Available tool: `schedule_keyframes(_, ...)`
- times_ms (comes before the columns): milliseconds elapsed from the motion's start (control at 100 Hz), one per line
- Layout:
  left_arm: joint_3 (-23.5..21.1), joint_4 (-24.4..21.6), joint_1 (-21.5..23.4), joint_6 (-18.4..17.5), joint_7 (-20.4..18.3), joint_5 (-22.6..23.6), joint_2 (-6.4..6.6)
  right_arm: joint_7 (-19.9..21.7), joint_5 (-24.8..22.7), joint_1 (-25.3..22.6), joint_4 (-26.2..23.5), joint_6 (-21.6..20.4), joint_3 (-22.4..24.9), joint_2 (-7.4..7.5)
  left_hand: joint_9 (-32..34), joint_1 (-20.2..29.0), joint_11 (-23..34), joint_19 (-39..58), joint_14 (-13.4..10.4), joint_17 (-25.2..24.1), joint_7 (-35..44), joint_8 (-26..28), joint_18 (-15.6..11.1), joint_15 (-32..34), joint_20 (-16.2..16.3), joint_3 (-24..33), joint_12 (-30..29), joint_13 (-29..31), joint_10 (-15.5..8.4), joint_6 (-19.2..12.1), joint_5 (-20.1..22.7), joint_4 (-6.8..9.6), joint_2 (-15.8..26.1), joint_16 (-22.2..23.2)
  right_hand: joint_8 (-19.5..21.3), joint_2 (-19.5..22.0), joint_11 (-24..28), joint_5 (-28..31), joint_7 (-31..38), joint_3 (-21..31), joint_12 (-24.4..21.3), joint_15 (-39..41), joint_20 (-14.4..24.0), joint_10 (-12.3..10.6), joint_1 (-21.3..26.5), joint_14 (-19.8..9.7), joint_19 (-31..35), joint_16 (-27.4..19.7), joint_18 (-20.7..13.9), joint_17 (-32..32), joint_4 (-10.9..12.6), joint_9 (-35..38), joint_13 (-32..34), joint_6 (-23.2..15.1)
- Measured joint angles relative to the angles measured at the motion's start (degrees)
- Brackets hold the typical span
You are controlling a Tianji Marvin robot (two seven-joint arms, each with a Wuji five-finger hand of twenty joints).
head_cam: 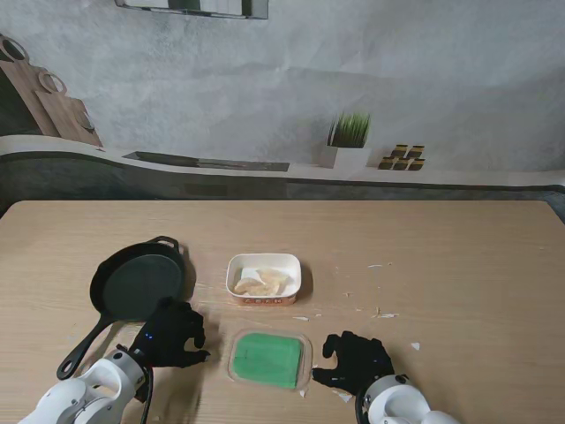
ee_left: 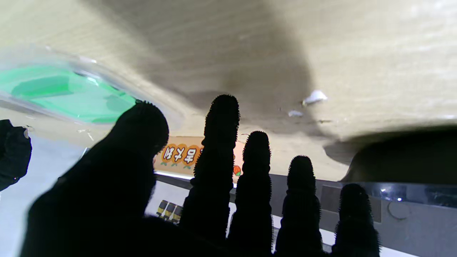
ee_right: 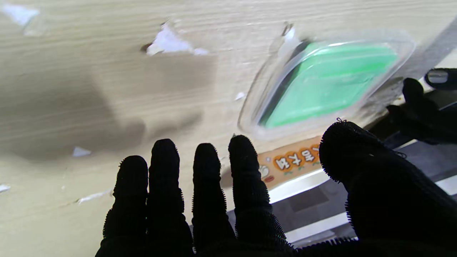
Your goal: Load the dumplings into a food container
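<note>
- On the table [head_cam: 441,265], mid-way across: white container [head_cam: 264,277] holding dumplings [head_cam: 262,283].
- Nearer to me: green lid [head_cam: 269,359].
- Left hand [head_cam: 172,334] and right hand [head_cam: 357,362]: fingers spread, holding nothing, flanking the lid.
- Left of the container: black pan [head_cam: 137,287].

I'm working at a mock kitchen: a wooden table [head_cam: 441,256] before a printed backdrop [head_cam: 291,79] of counter, cutting boards [head_cam: 48,102] and potted plant [head_cam: 349,137].

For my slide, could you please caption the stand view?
Open left hand and right hand flank the green lid; dumplings sit in the white container.
</note>
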Motion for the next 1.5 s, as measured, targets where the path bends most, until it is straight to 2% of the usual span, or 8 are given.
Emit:
schedule_keyframes(110,0.1,0.0,-0.1,0.0,-0.6,-0.3,0.00,-2.0,2.0,1.6,1.3,1.8,-2.8,-0.16,-1.1,0.0,-0.4,-1.7,-0.4,-0.4,0.4,0.7,0.0,-0.7,0.1,0.0,-0.6,-0.6,0.0,0.8,-0.4,0.00,0.1,-0.3,0.0,0.0,0.1,0.0,0.0,0.0,0.0,0.0,-0.6,0.0,0.0,-0.1,0.0,0.0,-0.1,-0.6,0.0,-0.7,-0.7,0.0)
schedule_keyframes(330,1.5,0.2,-0.9,2.1,-0.6,-0.5,0.05,-2.2,-0.1,4.5,3.7,5.9,-6.3,-0.34,-1.2,0.0,-0.4,-3.1,-0.4,-0.5,3.8,1.8,0.0,-1.1,1.3,0.6,-0.7,-0.6,0.0,0.4,0.1,0.00,0.1,-0.3,0.0,0.7,0.8,0.0,0.0,-0.6,0.0,0.0,-0.7,0.0,-0.5,-0.1,0.0,0.0,-0.2,-0.7,0.0,-0.7,-0.7,0.8)
schedule_keyframes(510,2.6,0.1,-1.7,3.3,-1.2,-0.5,0.10,-4.2,0.0,5.7,6.2,6.4,-7.2,-0.78,-1.2,0.0,-0.4,-3.4,-0.4,-0.5,5.0,2.2,0.0,-1.1,2.1,0.6,-1.2,-0.6,0.0,1.5,1.5,0.00,0.1,-0.3,0.0,0.7,0.9,0.0,0.0,-0.6,0.1,2.2,-0.7,0.0,-0.5,-0.2,0.2,1.5,-0.4,-1.2,0.0,-0.8,-1.5,1.3)
schedule_keyframes(620,3.5,0.0,-2.0,5.1,-1.2,-1.3,0.10,-4.3,0.9,7.0,6.5,8.4,-8.3,-0.76,-1.2,0.0,-0.4,-4.1,-0.4,-0.5,6.9,2.9,0.0,-1.1,2.7,0.6,-1.3,-0.6,0.0,2.5,1.5,0.00,0.1,-0.3,0.0,0.7,0.9,0.0,0.0,-0.6,0.1,3.7,-0.7,0.0,-0.5,-0.2,0.3,2.3,-0.6,-1.2,0.0,-1.6,-1.7,1.3)
schedule_keyframes(680,3.9,0.0,-2.2,5.2,-1.4,-0.9,0.11,-4.5,1.2,7.5,6.9,8.5,-8.6,-0.79,-1.2,0.0,-0.4,-4.1,-0.4,-0.5,7.6,3.7,0.0,-1.1,2.8,0.6,-1.3,-0.6,0.0,3.9,1.6,0.00,0.1,-0.3,0.0,0.7,0.9,0.0,0.0,-0.6,0.1,4.6,-0.7,0.0,-0.5,0.0,0.4,2.7,-0.6,-1.2,0.0,-2.0,-1.6,1.3)
schedule_keyframes(840,5.0,-0.1,-2.8,7.3,-1.8,-1.8,0.11,-4.8,1.1,8.1,7.5,8.8,-9.2,-0.87,-1.2,0.0,-0.4,-4.6,-0.4,-0.6,8.5,3.8,0.0,-1.1,3.5,1.2,-1.3,-0.6,0.0,4.5,2.9,0.00,0.1,-0.3,0.0,0.7,0.9,-0.1,0.0,-0.6,-0.1,6.9,-0.7,0.0,-0.5,0.0,0.4,3.9,-0.8,-1.9,0.0,-3.6,-2.1,1.3)
schedule_keyframes(1070,4.9,-0.1,-2.8,7.1,-2.0,-2.7,0.02,-5.4,3.8,9.9,7.9,11.4,-11.1,-0.87,-1.2,0.0,-0.4,-5.5,-0.4,-0.5,8.6,3.8,0.0,-1.1,4.3,1.9,-1.3,-0.6,0.0,5.2,2.9,0.00,0.1,-0.3,0.0,2.0,-1.8,-0.3,0.2,-0.6,-1.5,8.9,-0.8,-0.2,-0.5,-0.6,0.4,5.0,-1.6,-2.9,0.0,-7.8,-4.9,1.3)
schedule_keyframes(1500,5.0,-0.1,-2.2,5.2,-2.2,-6.1,-0.30,-5.5,3.6,12.3,8.6,14.5,-14.1,-1.06,-1.2,1.3,-0.4,-7.0,-0.4,-0.6,8.3,2.7,0.0,-1.1,5.1,2.6,-1.3,-0.6,0.0,5.6,2.5,0.00,-0.2,-0.3,1.1,2.0,-2.6,-0.9,2.0,-1.0,-2.4,7.8,-0.8,-0.9,-0.5,-2.3,0.3,5.0,-3.0,-3.7,0.0,-8.4,-5.4,1.5)
